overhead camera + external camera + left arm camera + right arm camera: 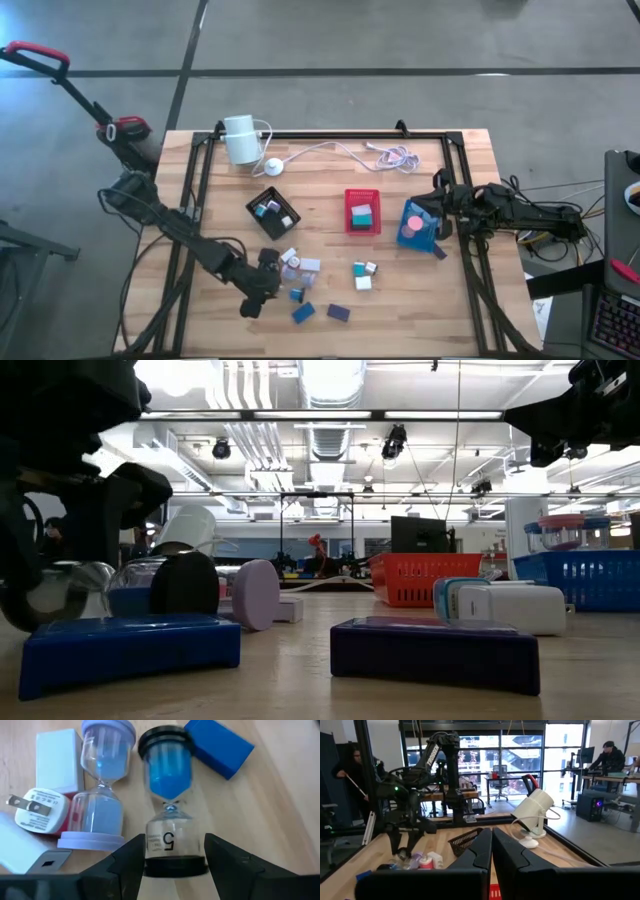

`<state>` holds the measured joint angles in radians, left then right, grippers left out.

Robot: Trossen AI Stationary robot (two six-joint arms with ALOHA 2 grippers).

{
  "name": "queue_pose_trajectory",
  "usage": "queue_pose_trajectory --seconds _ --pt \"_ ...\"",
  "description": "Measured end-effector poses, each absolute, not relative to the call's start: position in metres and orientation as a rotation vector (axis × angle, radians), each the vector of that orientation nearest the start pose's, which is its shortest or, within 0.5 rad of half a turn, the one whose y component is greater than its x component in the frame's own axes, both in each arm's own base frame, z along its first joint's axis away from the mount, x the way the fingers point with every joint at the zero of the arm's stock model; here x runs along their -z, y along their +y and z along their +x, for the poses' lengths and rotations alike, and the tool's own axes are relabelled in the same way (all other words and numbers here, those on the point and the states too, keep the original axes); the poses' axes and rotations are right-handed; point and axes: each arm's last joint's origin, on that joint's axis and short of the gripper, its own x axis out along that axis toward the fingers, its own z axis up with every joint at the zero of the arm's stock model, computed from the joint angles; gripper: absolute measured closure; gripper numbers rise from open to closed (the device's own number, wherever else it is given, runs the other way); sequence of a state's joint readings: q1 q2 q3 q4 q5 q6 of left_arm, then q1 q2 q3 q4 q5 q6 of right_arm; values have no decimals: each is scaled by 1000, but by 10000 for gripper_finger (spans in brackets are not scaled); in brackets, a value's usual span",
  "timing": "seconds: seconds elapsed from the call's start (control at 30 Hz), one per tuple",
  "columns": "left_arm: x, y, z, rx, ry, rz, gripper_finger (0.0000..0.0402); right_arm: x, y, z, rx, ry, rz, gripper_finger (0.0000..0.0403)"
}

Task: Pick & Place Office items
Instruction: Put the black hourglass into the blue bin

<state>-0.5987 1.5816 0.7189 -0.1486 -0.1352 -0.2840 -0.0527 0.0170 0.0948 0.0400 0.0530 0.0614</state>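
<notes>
Left end effector (pixel 266 288) low at the front of the worktop (pixel 420 300), among the scattered office items. In the left wrist view, left end effector (pixel 175 851) spread to a middle width, one finger (pixel 125 867) on each side of the black hourglass (pixel 170 810). Black hourglass lying flat on the wood, blue sand in the far bulb, a "5" printed on the near bulb, near black cap between the fingers. Fingers very close to the cap on both sides; not possible to tell if pressing on it.

Just beside it, parallel: purple hourglass (pixel 100 785), also lying flat, with pale caps. Next to that, a white block (pixel 59 760) and a white plug (pixel 37 812) with two metal pins. Beyond the black hourglass, a blue block (pixel 217 747), apart from it.

From above, more items nearer the front edge: blue block (pixel 303 313) and dark block (pixel 338 313), side by side but not touching. To the right of them, a small group of teal and white pieces (pixel 363 276). Same two flat blocks large in the low view, blue block (pixel 130 650) and dark block (pixel 435 650).

Black tray (pixel 273 211) and red tray (pixel 362 211) in the middle of the worktop, each with a few small pieces inside. Blue tray (pixel 418 228) at the right, with a pink round piece (pixel 410 226) in it.

Right end effector (pixel 441 214) at the right side, just beside the blue tray. In the right wrist view, right end effector (pixel 492 837) with fingers pressed together, holding nothing. White cylinder (pixel 240 138) at the back of the worktop, its cable trailing to the right.
</notes>
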Motion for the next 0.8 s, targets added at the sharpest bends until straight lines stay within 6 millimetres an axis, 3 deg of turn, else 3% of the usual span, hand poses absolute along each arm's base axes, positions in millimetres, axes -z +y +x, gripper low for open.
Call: queue_pose_trajectory --seconds 0.8 --pt "-129 -149 238 200 1047 66 207 -191 -7 95 102 -79 98 394"
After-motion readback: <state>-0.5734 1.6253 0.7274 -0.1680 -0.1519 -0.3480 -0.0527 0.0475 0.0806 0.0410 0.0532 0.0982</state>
